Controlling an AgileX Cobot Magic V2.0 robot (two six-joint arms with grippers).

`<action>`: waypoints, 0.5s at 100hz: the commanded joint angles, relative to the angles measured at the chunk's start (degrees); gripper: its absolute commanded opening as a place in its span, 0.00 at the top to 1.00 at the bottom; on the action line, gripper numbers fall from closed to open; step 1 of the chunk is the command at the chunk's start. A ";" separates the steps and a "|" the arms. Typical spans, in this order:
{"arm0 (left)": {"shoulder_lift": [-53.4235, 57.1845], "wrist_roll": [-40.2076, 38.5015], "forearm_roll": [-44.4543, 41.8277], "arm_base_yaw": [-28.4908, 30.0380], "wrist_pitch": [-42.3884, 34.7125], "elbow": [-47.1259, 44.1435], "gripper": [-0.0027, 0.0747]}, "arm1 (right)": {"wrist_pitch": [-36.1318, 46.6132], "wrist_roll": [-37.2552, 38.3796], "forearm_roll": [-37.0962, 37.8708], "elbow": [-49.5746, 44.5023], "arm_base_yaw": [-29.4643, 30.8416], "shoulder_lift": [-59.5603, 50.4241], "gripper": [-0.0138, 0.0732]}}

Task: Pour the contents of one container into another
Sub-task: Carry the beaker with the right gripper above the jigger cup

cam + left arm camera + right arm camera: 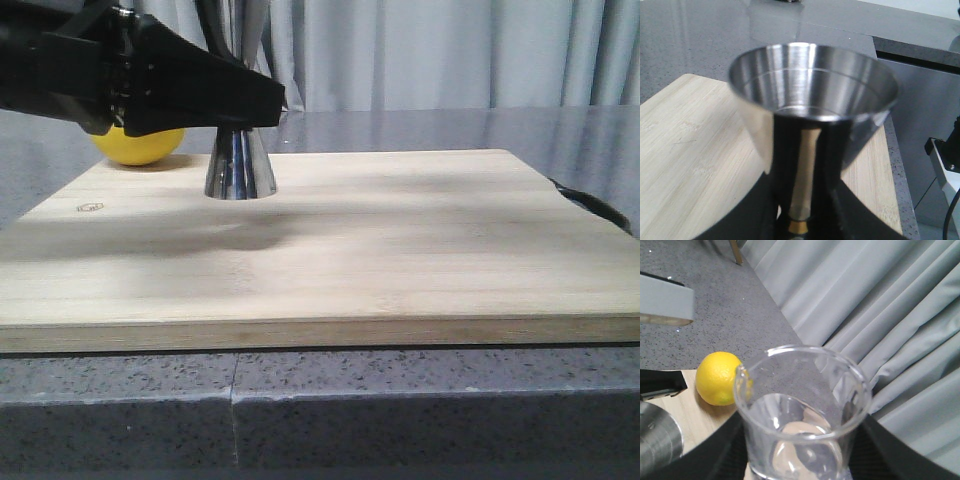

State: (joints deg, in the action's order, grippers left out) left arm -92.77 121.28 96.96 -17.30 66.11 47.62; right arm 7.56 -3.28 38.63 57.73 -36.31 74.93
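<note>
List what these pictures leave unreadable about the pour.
- Front view: the left end effector covers the jigger above its base; the beaker is out of frame.
- Left wrist view: jigger's waist is hidden by fingers.
- Right wrist view: beaker base cut off; contents unclear.

Low front camera faces the curtain; wrist cameras sit close, sharing the jigger (812, 100).

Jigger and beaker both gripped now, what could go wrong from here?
1. The steel jigger is held above the cutting board, pinched at its narrow waist by the left gripper; a nudge could tip it.
2. Its mouth is small, so a pour from the glass beaker in the right gripper may spill.
3. The lemon sits close behind and could be bumped.
</note>
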 commanded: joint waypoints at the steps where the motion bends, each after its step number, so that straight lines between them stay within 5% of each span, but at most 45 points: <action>1: 2.55 -0.55 3.48 -0.61 7.34 1.52 0.99 | 4.35 -0.42 1.17 2.27 0.07 -2.12 0.46; 50: 2.55 -0.55 3.48 -2.35 7.34 1.52 0.99 | 4.35 -0.42 4.48 2.27 0.07 -2.00 0.46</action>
State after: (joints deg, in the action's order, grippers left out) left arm -92.67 121.18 96.74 -19.10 66.11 47.62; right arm 7.66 -3.38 42.09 57.73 -36.31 74.93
